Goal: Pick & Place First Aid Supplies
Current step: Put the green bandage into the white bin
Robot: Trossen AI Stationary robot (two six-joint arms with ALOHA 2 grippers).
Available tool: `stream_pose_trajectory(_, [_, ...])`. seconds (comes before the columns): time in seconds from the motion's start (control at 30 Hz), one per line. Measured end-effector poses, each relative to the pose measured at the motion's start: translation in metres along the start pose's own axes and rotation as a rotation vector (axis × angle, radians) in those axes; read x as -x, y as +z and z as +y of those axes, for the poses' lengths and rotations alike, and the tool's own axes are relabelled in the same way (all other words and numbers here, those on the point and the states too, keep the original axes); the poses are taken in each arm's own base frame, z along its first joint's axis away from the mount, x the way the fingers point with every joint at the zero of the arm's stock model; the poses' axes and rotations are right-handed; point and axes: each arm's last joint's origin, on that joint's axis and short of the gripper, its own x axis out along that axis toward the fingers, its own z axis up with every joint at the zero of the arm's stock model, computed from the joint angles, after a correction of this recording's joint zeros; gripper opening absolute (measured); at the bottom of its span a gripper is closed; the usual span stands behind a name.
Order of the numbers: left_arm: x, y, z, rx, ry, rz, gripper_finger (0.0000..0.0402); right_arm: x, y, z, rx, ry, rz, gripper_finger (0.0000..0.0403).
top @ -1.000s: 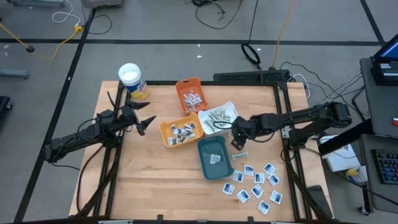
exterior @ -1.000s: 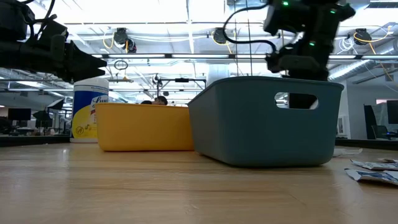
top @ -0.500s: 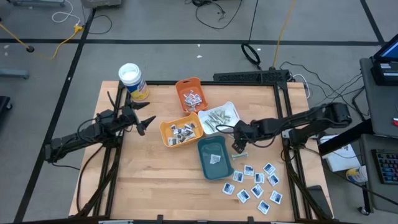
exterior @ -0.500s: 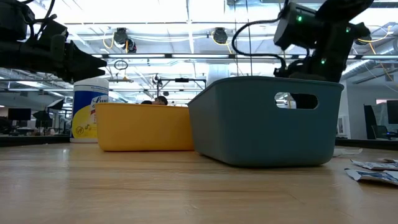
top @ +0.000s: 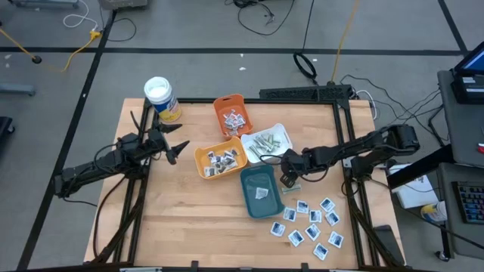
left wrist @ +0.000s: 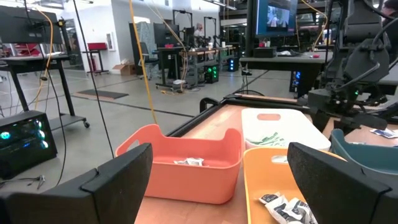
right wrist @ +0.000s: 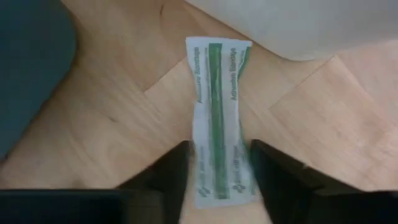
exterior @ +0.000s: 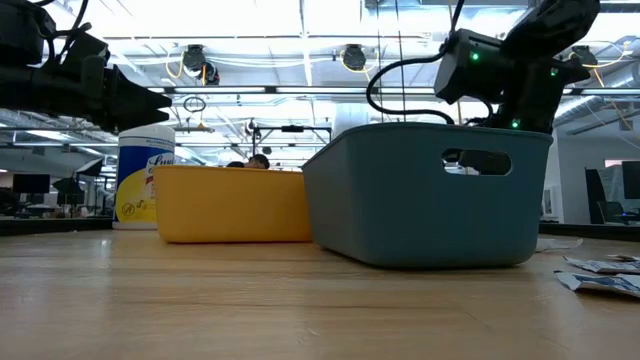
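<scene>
Right gripper (top: 290, 180): arm reaches in from the table's right edge, stretched low across the wood, wrist tipped down. Its two dark fingers (right wrist: 168, 174) straddle a narrow adhesive-bandage strip (right wrist: 217, 118) with a green stripe, one finger on each long edge and close against it; whether they already pinch it cannot be told. The strip lies flat on the wooden table (top: 166, 219).

Beside this gripper, toward the left arm: teal tray (top: 261, 193), one white sachet inside. Ahead of its fingers, beyond the strip's far end: white tray (top: 281, 134) holding more pale green strips. Behind and to the near side of the gripper: loose white sachets with blue print (top: 310, 223), scattered on the table, apart from one another.

Left gripper (top: 175, 147): arm lies low from the table's left edge, wrist level, fingers spread wide, holding nothing, clear above the wood. Ahead of its fingertips: yellow-orange tray (top: 203, 159) with dark-printed sachets; beyond that, the orange tray (top: 229, 102) with reddish-printed sachets. Beside this gripper, toward the table's far edge: white-lidded canister (top: 160, 98).
</scene>
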Motion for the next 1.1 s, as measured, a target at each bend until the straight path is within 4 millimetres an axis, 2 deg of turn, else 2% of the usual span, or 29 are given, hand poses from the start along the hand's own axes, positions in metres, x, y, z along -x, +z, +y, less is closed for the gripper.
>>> stream_pose_trajectory(0.13, [0.0,0.0,0.0,0.0,0.0,-0.003,0.0379,0.0,0.0,0.001,-0.02,0.021,0.018,0.0038])
stream_pose_trajectory(0.2, [0.0,0.0,0.0,0.0,0.001,-0.004,0.0379,0.001,-0.001,0.001,-0.04,0.041,0.03,0.0012])
stream_pose_trajectory(0.33, [0.0,0.001,0.0,0.001,0.001,-0.007,0.0379,0.008,-0.001,0.002,-0.124,0.076,0.078,0.0007])
stream_pose_trajectory(0.53, [0.0,0.001,0.0,0.001,0.001,-0.012,0.0379,0.037,0.01,0.013,-0.2,0.091,0.106,0.0003])
stream_pose_trajectory(0.9, [0.0,0.001,0.0,0.001,0.001,-0.012,0.0379,0.092,0.04,0.023,-0.289,0.018,0.045,0.0001])
stream_pose_trajectory(1.1, [0.0,0.001,0.0,0.001,0.001,-0.012,0.0379,0.097,0.071,0.026,-0.267,-0.027,0.046,0.0001])
